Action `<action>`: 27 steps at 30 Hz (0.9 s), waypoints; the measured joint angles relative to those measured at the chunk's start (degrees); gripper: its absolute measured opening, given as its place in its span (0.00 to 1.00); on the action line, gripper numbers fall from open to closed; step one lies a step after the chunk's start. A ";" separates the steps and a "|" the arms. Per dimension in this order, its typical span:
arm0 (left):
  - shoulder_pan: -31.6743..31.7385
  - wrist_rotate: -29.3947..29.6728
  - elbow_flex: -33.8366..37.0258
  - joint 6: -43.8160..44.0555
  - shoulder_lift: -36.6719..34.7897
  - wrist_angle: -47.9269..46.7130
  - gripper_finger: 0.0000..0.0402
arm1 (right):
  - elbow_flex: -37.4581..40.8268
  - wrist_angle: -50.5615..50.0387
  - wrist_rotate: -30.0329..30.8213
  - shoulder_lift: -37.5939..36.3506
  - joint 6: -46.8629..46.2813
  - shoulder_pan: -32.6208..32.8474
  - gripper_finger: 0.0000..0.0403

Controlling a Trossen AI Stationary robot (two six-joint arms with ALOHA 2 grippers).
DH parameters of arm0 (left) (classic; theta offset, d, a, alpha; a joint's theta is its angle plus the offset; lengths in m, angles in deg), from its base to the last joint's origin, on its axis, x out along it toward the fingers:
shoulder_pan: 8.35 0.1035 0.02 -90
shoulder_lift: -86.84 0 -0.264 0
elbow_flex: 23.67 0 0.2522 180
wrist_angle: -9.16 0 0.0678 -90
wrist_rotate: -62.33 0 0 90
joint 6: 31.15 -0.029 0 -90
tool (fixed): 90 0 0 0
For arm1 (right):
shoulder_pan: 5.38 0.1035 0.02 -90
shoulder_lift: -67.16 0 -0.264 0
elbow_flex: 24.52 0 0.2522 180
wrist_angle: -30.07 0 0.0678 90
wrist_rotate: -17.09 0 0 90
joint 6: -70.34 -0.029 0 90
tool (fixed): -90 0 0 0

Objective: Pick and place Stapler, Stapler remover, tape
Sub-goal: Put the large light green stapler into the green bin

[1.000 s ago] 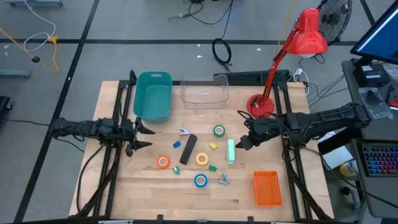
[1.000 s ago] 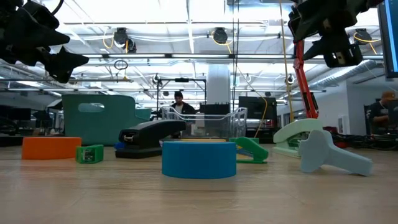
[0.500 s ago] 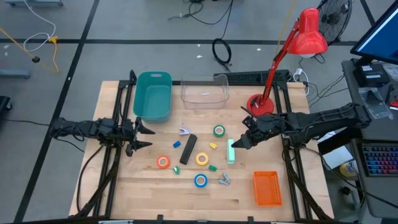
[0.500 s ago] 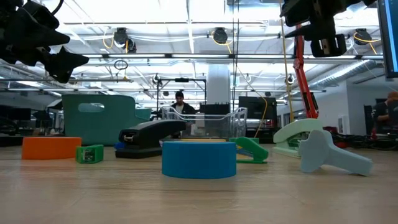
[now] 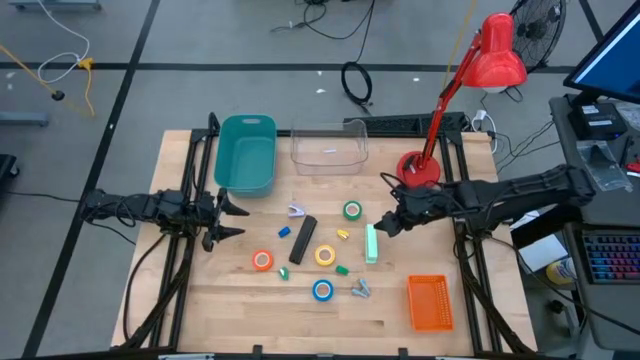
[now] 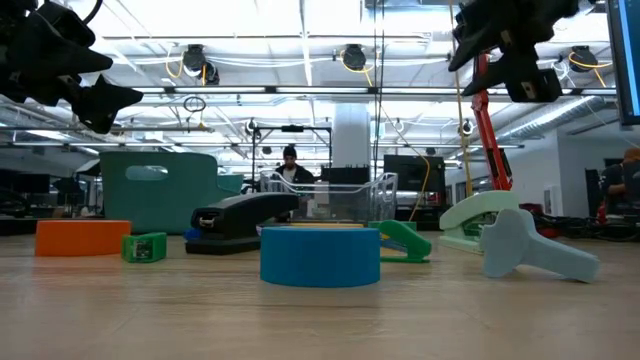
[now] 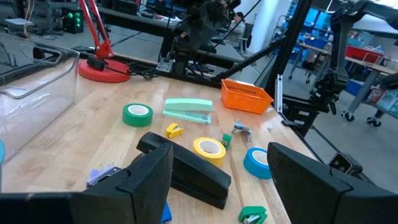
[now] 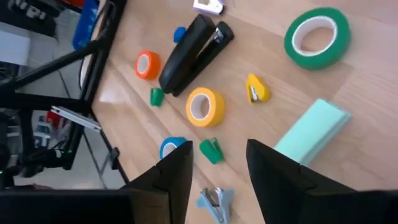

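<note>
Jaws of both arms gape above the wooden table (image 5: 250,300), workshop room behind

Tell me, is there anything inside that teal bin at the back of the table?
From above, the teal bin looks empty: only its plain floor shows. The clear container beside it also looks empty. The low view shows only the bin's outer wall, so the overhead camera alone settles it.

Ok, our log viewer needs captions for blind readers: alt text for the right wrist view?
The right gripper, fingers open, hovers above a wooden table over a mint green stapler, yellow tape, green tape and a black stapler.
</note>
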 joint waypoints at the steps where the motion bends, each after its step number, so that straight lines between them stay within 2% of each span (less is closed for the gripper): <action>1: 0.00 0.02 0.00 0.00 0.00 0.00 0.66 | -1.37 -1.44 -0.04 1.18 -0.01 0.21 0.36; 8: 0.00 0.02 -0.02 0.00 0.00 0.00 0.66 | -13.69 -18.56 0.63 12.31 -0.93 0.60 0.36; 12: 0.00 0.01 -0.02 0.09 0.00 0.02 0.66 | -17.71 -25.23 1.84 17.38 -3.82 0.55 0.35; 21: -0.01 0.02 -0.02 0.11 0.00 0.01 0.66 | -17.91 -25.76 -1.56 24.40 -11.78 1.00 0.36; 27: 0.00 0.02 -0.02 0.00 0.00 0.00 0.66 | -17.91 -25.29 -1.75 27.89 -15.65 1.93 0.36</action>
